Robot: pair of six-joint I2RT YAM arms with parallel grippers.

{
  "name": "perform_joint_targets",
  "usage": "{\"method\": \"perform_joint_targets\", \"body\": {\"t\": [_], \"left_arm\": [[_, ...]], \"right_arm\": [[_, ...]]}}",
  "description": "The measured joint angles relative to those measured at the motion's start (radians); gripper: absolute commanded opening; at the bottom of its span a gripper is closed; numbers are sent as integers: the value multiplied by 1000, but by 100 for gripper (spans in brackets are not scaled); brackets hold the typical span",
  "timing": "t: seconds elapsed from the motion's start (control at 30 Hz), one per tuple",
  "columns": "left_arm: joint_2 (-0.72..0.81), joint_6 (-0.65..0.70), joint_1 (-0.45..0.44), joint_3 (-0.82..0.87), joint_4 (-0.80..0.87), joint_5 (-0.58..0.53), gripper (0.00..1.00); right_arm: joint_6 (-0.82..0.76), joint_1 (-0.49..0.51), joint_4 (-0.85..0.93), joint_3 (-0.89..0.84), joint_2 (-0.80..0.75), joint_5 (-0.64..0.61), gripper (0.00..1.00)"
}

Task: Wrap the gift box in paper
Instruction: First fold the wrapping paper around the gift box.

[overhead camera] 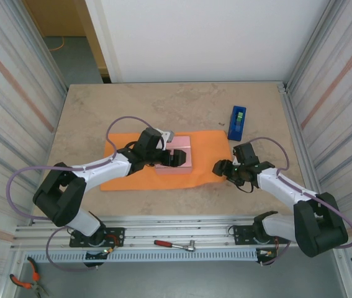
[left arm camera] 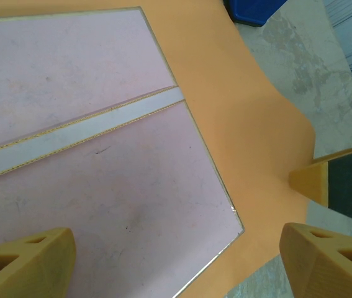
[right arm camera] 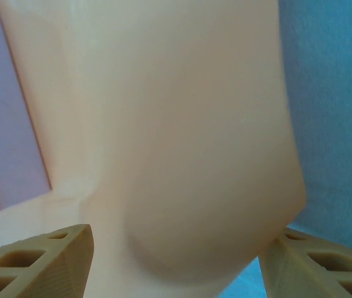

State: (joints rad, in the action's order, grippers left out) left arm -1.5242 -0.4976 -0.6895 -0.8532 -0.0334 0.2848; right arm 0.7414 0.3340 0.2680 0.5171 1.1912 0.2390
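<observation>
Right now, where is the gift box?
In the top view, the gift box lies mid-table on the orange paper, beneath the left end effector, left of the blue tape dispenser.

Looked like a robotics lab cell: ribbed metal panels (overhead camera: 8, 93) beyond the left gripper (overhead camera: 176, 158) and the right gripper (overhead camera: 218, 167) on either side, bolted aluminium rails (overhead camera: 182, 231) behind them, with a ratchet wrench (overhead camera: 174, 244) on the rails and pliers (overhead camera: 23, 280) below.

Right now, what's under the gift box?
The orange paper lies under the gift box, showing around it on the table. The stretch directly beneath is covered, so its state cannot be seen.
</observation>
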Motion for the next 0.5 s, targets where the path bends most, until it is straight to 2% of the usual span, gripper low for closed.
{"method": "perform_joint_targets", "body": {"t": [0.23,0.5], "left_arm": [[0,0,0,5,-8,0,86],[4,-4,0,12,-20,-1,86]], "right_arm": [[-44,-92,-103,3,17,60,68],[-72,-134,-124,10,34,103,59]]}}
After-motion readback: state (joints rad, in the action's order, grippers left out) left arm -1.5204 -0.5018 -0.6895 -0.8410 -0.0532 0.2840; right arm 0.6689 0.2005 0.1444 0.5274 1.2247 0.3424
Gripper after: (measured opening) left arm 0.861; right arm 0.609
